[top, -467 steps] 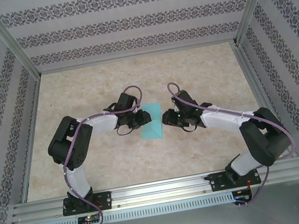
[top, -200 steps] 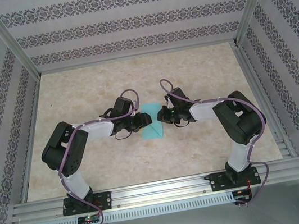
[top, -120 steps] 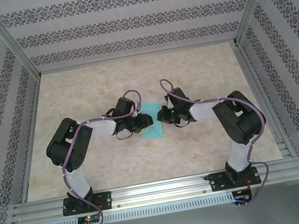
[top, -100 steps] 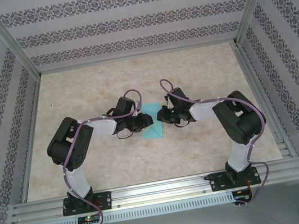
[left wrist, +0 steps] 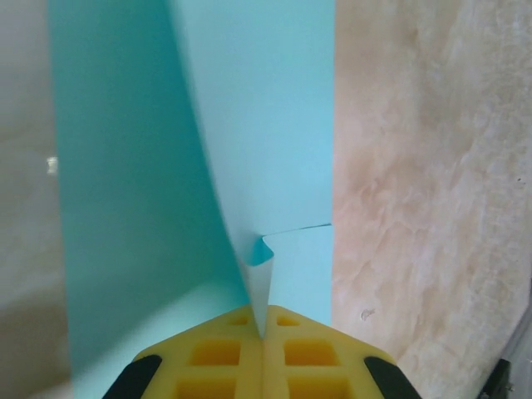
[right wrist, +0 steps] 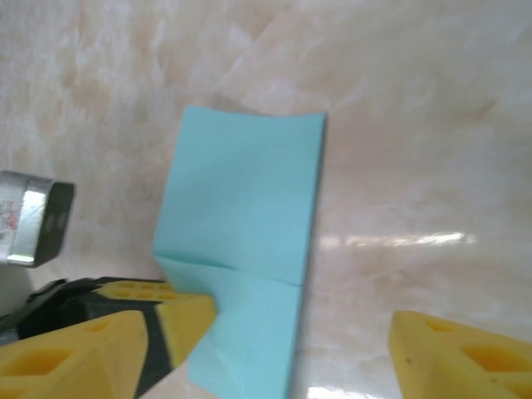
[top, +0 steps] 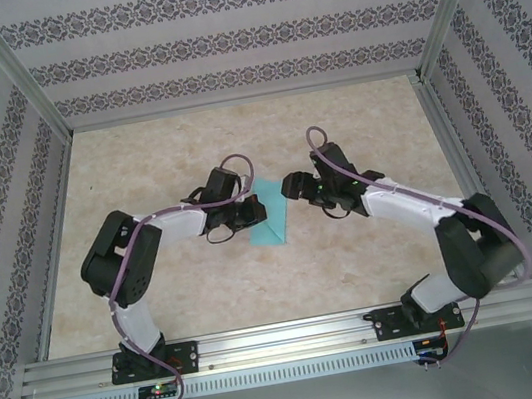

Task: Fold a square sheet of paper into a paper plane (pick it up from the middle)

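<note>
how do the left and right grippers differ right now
The left gripper is shut, pinching the edge of the turquoise paper; the right gripper is open wide and grips nothing. From above, the left gripper sits at the paper's left side, while the right gripper is by its far right corner. Both have yellow fingers but only the left sits low over the table.

left gripper (left wrist: 264,331) has pinched shut on the paper (left wrist: 249,125); right gripper (top: 291,187) opened up and pulled back toward 12 o'clock.
</note>
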You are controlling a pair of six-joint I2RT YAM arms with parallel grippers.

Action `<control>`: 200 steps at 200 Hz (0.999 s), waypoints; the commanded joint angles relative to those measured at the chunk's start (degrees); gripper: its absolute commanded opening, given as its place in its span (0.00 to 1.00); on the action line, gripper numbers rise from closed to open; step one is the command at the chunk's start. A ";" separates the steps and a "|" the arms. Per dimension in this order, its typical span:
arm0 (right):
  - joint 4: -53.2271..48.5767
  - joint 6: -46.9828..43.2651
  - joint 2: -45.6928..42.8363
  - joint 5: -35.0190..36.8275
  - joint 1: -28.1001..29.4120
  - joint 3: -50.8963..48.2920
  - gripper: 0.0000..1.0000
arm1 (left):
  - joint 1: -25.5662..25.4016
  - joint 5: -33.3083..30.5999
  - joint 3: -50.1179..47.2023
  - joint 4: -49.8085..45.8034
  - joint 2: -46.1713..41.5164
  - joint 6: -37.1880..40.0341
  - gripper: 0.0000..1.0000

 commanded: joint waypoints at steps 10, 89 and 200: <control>-6.38 -0.90 -6.78 9.88 -0.58 0.95 0.89 | -0.66 -9.32 3.76 -12.70 -10.41 7.70 0.03; -11.77 0.24 -18.17 17.41 -1.61 -2.90 0.98 | -9.61 -46.46 17.99 -39.49 -17.21 19.38 0.04; -17.24 2.61 -26.04 18.68 -12.96 -8.94 0.98 | -18.31 -78.22 34.66 -47.90 10.92 21.17 0.03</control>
